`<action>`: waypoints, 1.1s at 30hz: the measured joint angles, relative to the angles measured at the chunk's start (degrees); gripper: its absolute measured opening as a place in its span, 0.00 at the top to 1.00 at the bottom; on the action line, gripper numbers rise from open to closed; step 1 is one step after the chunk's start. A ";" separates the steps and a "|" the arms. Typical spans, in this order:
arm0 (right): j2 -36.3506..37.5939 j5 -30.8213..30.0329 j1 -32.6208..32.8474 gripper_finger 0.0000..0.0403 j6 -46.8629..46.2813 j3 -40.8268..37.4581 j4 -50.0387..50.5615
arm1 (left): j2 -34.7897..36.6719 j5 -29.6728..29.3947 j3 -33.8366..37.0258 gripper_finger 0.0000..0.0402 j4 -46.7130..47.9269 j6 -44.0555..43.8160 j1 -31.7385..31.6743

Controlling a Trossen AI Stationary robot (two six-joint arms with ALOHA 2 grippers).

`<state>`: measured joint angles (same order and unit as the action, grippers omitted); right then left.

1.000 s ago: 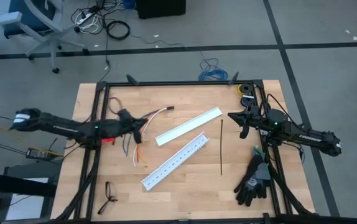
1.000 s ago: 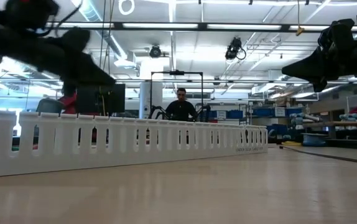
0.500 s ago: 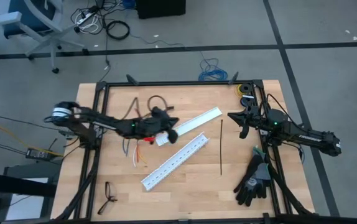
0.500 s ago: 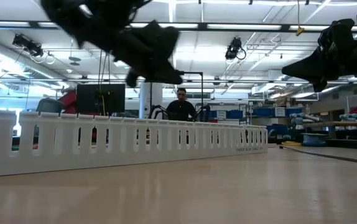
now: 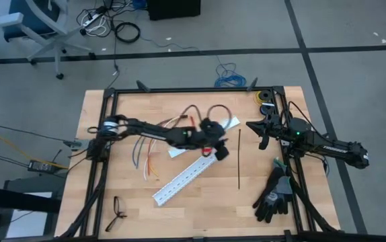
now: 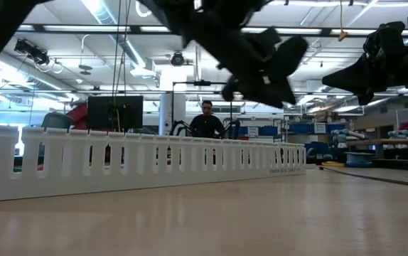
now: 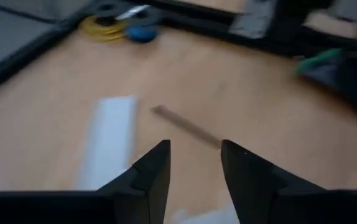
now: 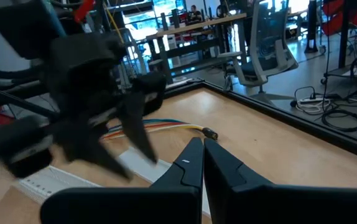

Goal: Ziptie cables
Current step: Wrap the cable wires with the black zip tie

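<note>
The ziptie [image 5: 239,160] is a thin black strip lying flat on the wooden table, right of centre; in the left wrist view the ziptie [image 7: 185,127] is a blurred line just beyond my fingers. The cables [image 5: 146,156], thin coloured wires, lie at the left, and in the right wrist view the cables [image 8: 160,126] end in a small dark connector [image 8: 209,132]. My left gripper [image 5: 221,151] is stretched out over the table's middle, open and empty, a short way left of the ziptie. My right gripper [image 5: 263,138] waits shut above the right edge.
Two white duct pieces [image 5: 186,173] [image 5: 228,124], one slotted and one plain, lie slantwise under and beside my left arm. Dark gloves [image 5: 274,191] lie at the near right, glasses [image 5: 117,212] at the near left, tape rolls [image 5: 265,97] at the far right corner. A person [image 6: 207,121] stands beyond the table.
My left arm has swung out fast from the table's left side toward its right edge, passing over the cables and the duct pieces, and its gripper now hangs close to the ziptie. The things on the table lie as before.
</note>
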<state>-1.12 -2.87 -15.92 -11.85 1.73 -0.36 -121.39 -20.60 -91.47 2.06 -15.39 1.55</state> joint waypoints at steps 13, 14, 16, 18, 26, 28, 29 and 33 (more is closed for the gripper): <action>0.00 -0.02 0.00 0.99 0.01 -0.01 0.01 | -17.82 2.26 -27.60 0.64 14.77 -10.73 0.81; 0.01 -0.01 0.00 0.99 -0.01 0.00 0.02 | -18.87 2.23 -28.65 0.64 15.91 -10.77 0.84; 0.01 -0.01 0.00 0.99 0.01 0.00 0.01 | -21.13 2.14 -30.81 0.64 17.47 -11.04 0.84; 0.01 0.00 -0.01 0.99 -0.01 0.00 0.02 | -23.06 2.08 -32.78 0.64 19.05 -11.85 0.80; -0.01 -0.02 -0.01 0.99 -0.01 -0.01 -0.02 | -27.99 2.72 -37.23 0.64 23.49 -12.33 0.79; 0.01 -0.02 -0.02 0.99 -0.01 -0.01 -0.01 | -28.25 2.88 -37.31 0.64 23.10 -12.34 0.81; -0.01 0.00 0.00 0.99 0.01 -0.01 -0.17 | -28.28 3.30 -37.30 0.64 23.22 -12.33 0.80; 0.00 0.00 0.00 0.99 0.01 -0.01 -0.17 | -28.34 4.11 -37.30 0.64 19.86 -9.96 1.09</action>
<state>-1.11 -2.88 -15.92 -11.84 1.72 -0.54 -149.73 -16.49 -128.77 21.92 -25.35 2.64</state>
